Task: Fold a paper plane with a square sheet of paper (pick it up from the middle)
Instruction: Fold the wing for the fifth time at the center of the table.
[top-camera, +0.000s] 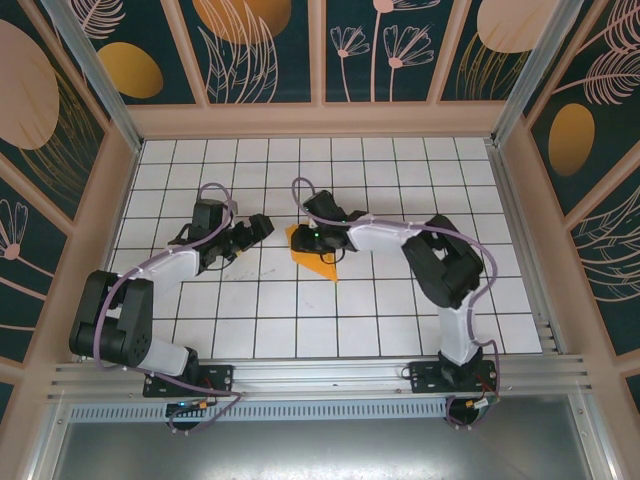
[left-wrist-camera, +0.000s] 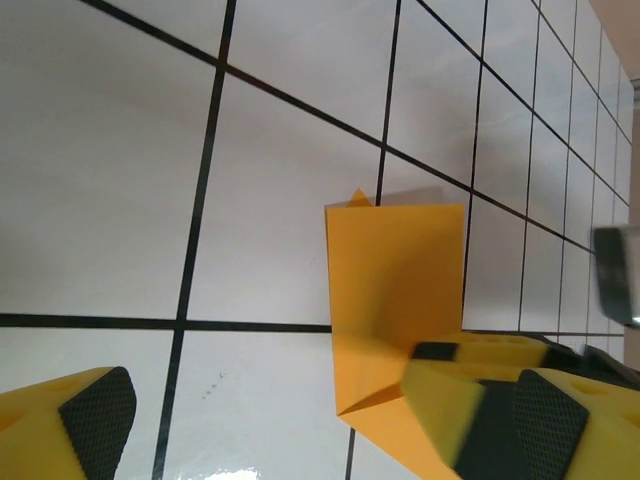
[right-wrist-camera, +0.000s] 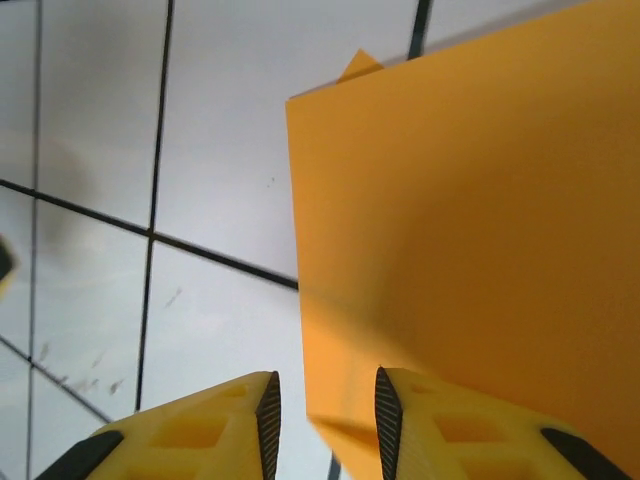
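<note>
The square sheet of paper is bright orange and lies partly folded on the white grid table near the middle, with one flap raised and a slanted crease at its near corner. My right gripper is down at the paper's left edge. Its jaws stand a narrow gap apart, one finger over the paper and the other over bare table. My left gripper is wide open just left of the sheet and holds nothing. No dart-shaped paper plane is in view.
The table is walled on three sides by patterned panels. A metal rail runs along the near edge by the arm bases. The right arm's finger reaches in over the sheet close to my left gripper's right finger.
</note>
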